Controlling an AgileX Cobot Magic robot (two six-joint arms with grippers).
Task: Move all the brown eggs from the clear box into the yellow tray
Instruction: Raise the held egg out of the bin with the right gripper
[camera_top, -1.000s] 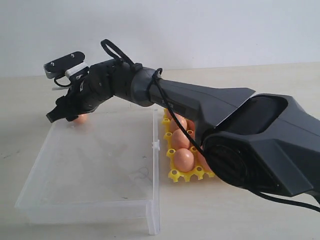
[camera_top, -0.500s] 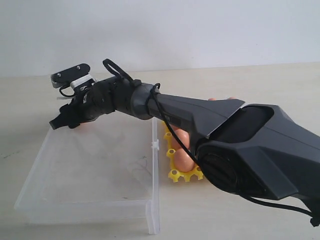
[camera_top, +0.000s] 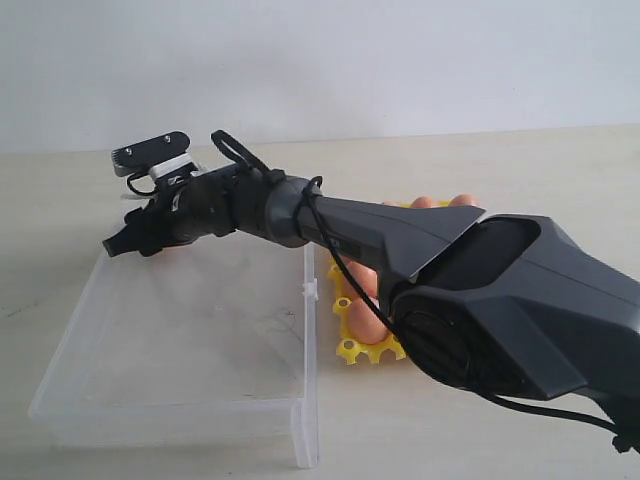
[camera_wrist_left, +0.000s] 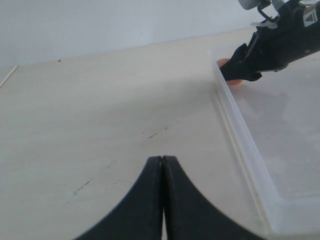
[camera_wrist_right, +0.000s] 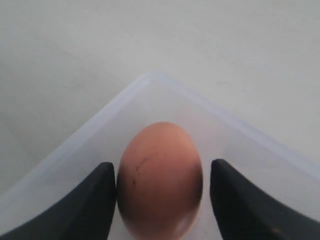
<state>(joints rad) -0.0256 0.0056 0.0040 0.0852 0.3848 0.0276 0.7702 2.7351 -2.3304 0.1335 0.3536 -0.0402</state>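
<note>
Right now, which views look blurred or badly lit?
Right wrist view: the brown egg and the clear box corner look soft. Left wrist view: sharp table, the left gripper a dark silhouette. Exterior view: diffuse light, faint shadows; the right arm hides much of the yellow tray.

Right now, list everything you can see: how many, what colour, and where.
clear box: one, transparent, on the table.
yellow tray: one, yellow, beside the box, mostly hidden by the arm.
brown eggs: several showing, orange-brown, in the tray's cups.
brown egg: one, orange-brown, in the box's far corner.
table: one, beige, under everything.
right gripper: black, open, straddling the boxed egg.
left gripper: black, shut, over bare table outside the box.
</note>
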